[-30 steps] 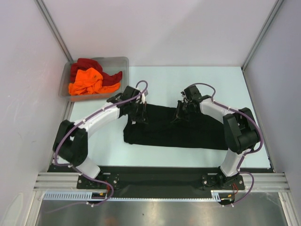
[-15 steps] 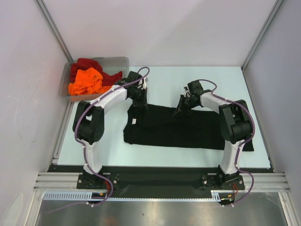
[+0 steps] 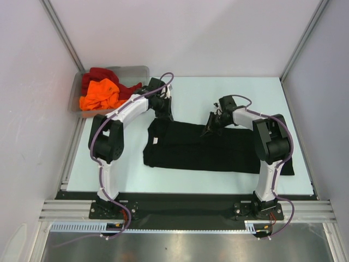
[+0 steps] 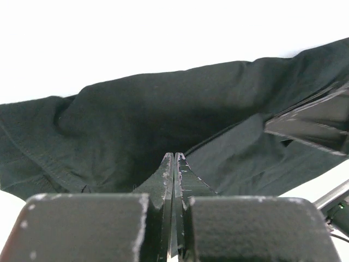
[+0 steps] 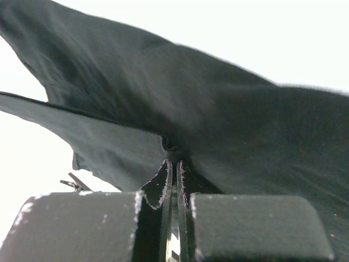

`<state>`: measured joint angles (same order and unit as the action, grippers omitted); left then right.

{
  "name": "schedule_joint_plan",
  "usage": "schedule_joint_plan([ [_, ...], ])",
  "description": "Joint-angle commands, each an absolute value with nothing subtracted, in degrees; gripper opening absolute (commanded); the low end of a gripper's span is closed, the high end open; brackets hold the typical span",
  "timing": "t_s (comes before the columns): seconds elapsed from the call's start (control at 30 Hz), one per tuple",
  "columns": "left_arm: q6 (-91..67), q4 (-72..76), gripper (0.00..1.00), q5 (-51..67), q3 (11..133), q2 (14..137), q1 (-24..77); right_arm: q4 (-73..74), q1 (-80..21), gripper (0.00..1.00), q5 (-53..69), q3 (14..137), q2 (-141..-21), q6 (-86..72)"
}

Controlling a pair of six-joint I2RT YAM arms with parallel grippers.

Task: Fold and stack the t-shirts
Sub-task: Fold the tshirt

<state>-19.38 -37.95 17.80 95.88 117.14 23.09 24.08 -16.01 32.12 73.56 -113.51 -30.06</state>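
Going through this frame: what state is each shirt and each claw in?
black t-shirt: lying on table, far edge pinched up
orange t-shirt: crumpled in bin
dark red t-shirt: crumpled in bin
left claw: shut on black t-shirt
right claw: shut on black t-shirt

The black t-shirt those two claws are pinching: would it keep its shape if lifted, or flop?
Probably floppy: the black t-shirt puckers into folds where the right claw pinches it. Likely light for its size, since small pinches by that and the left claw seem to hold up its far edge. Pushed, it would likely bunch, as its creases suggest.
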Motion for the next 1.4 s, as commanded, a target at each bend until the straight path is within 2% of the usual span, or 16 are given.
schedule_joint_plan([
  [0.0,-19.07,-37.44,0.0,19.51,99.4,117.95,22.76,21.63,-16.44,0.03,33.75,71.02,-111.63,-31.46],
  [0.57,-22.41,-34.63,0.03,25.4,103.09,120.58,22.85,19.51,-17.14,0.03,33.93,62.85,-106.09,-33.92],
  [0.7,-22.68,-34.98,0.03,24.61,104.67,122.34,22.85,19.51,-16.7,0.03,33.49,62.31,-106.08,-33.4],
  [0.9,-21.45,-40.95,0.04,16.89,108.45,124.89,22.85,19.95,-15.38,0.06,33.84,63.98,-108.28,-31.91],
  [0.93,-21.36,-41.91,0.05,15.48,108.81,125.07,22.85,20.47,-15.47,0.08,33.05,64.25,-108.37,-31.64],
  [0.97,-21.27,-43.75,0.1,12.77,109.59,125.5,22.85,21.96,-15.29,0.1,32.52,64.68,-108.02,-30.68],
  [1.0,-20.66,-44.64,0.25,11.87,110.03,125.77,22.85,23.1,-15.21,0.14,31.21,65.73,-107.76,-30.06],
  [1.07,-19.26,-46.92,0.27,9.94,111.52,125.95,22.94,27.23,-15.29,0.21,29.8,67.32,-105.66,-27.53],
  [1.1,-18.2,-47.8,0.36,8.1,111.97,125.69,23.29,28.81,-15.03,0.29,29.1,68.11,-104.86,-26.64],
  [1.17,-17.23,-50.62,0.43,4.94,113.02,123.24,23.73,34.0,-14.77,0.39,25.76,71.01,-102.75,-24.1],
  [1.2,-16.27,-50.89,0.45,4.05,112.59,121.48,24.17,35.93,-14.94,0.49,24.27,72.23,-100.74,-23.04],
  [1.23,-15.91,-49.76,0.5,3.17,111.72,119.46,24.52,39.08,-15.2,0.54,20.95,74.16,-99.85,-22.33],
  [1.27,-15.56,-48.53,0.52,2.82,108.4,117.44,24.96,40.16,-15.64,0.59,19.79,75.05,-99.15,-21.72],
  [1.3,-15.38,-47.12,0.54,4.47,106.46,113.25,25.74,41.21,-15.99,0.68,18.56,75.67,-98.18,-21.1],
  [1.37,-15.73,-42.82,0.52,9.29,99.89,109.79,26.45,41.49,-17.05,0.73,19.24,75.94,-97.47,-21.36],
])
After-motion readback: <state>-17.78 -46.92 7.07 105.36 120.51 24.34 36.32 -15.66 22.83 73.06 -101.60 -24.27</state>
